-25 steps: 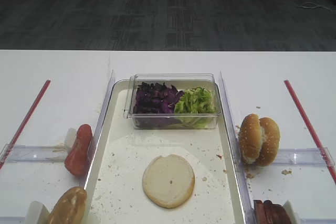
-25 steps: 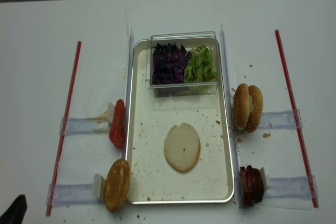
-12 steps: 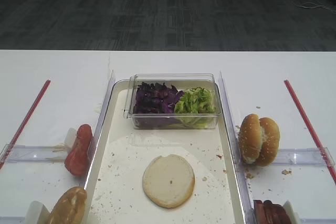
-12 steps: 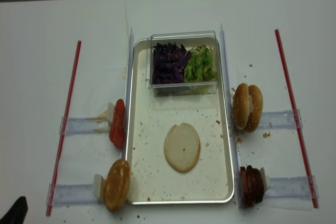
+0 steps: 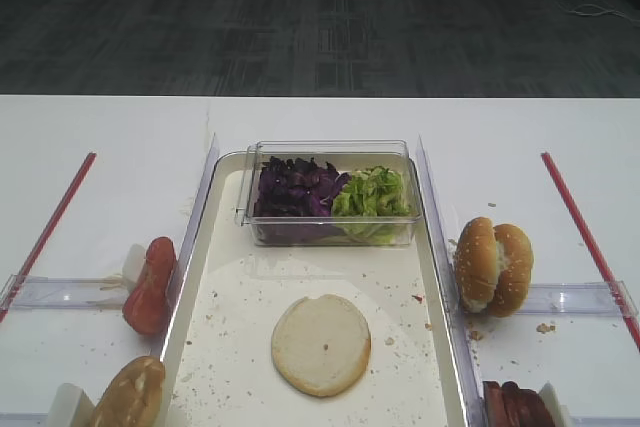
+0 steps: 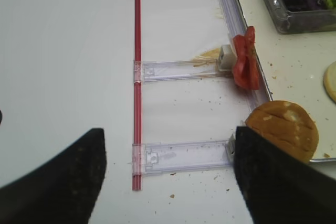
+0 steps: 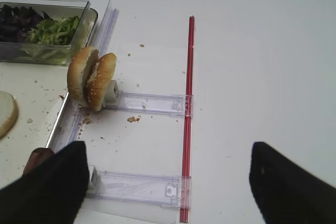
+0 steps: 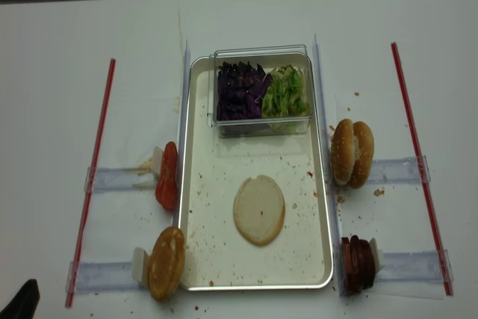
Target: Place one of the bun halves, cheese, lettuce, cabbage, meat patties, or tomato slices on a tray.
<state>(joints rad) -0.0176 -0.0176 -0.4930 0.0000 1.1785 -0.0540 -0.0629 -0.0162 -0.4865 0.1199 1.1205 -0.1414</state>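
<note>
Bun half (image 5: pixel 321 344), thin, pale cut face up: lying flat on the tray (image 5: pixel 431 277), nearer its front end, apart from the clear box (image 5: pixel 330 193) at the far end. Box contents: cabbage (image 5: pixel 297 188) on the left, lettuce (image 5: pixel 371 192) on the right, touching in the middle.

Tray: long axis running away from me down the middle of the desk (image 5: pixel 100 137), so either arm is reaching it sideways.

Outside the tray, left: tomato slices (image 6: pixel 245 60) standing on edge just beside the rim, domed bun half (image 6: pixel 282 130) nearer me. Right: whole sesame bun (image 7: pixel 92 77) on edge, meat patties (image 8: pixel 358 263) nearer me.

Left pincer (image 6: pixel 168 174): I am holding it spread wide, pinching nothing, over bare desk well left of the tray; tomato and domed bun are lying ahead and to its right. Right pincer (image 7: pixel 168 177): likewise spread and empty, with the sesame bun ahead-left and the patties just beside its left finger.

Judgement: each arm is sitting nearest its own side's stock.
</note>
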